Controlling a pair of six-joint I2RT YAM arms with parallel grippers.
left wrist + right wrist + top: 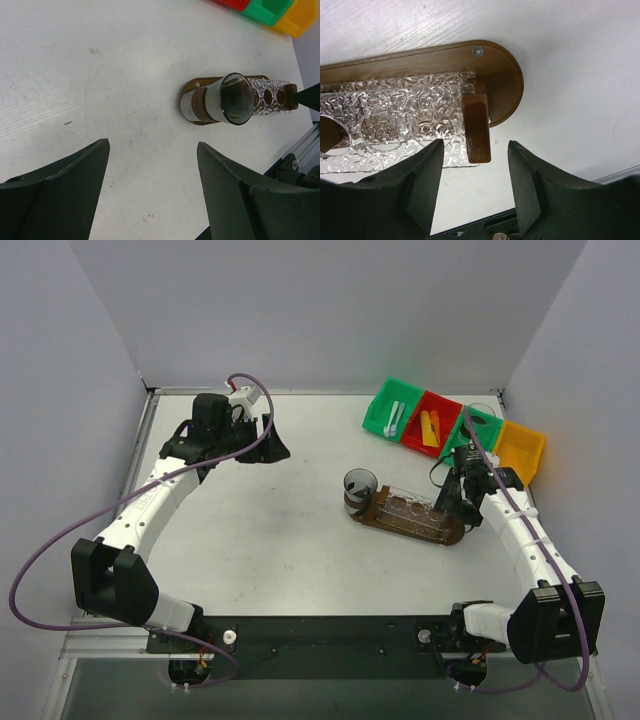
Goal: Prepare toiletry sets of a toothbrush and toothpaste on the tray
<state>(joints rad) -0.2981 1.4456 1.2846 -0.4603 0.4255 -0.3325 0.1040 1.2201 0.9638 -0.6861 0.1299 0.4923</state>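
The dark brown wooden tray (385, 513) lies right of centre and carries a clear textured holder (415, 507) with round holes. A small clear cup (360, 487) stands at the tray's left end and looks empty. White toothbrushes (395, 418) lie in the far green bin. Orange and yellow toothpaste tubes (430, 428) lie in the red bin. My right gripper (455, 508) is open at the tray's right end. In the right wrist view its fingers straddle the tray's upright wooden end piece (476, 127) without touching it. My left gripper (272, 445) is open and empty at the far left, well away from the tray (197, 97) and cup (232, 97).
Four bins stand in a row at the back right: green (380, 405), red (415, 440), a second green (490, 435) with a clear cup in it (480, 417), and yellow (520, 452). Grey walls enclose the table on three sides.
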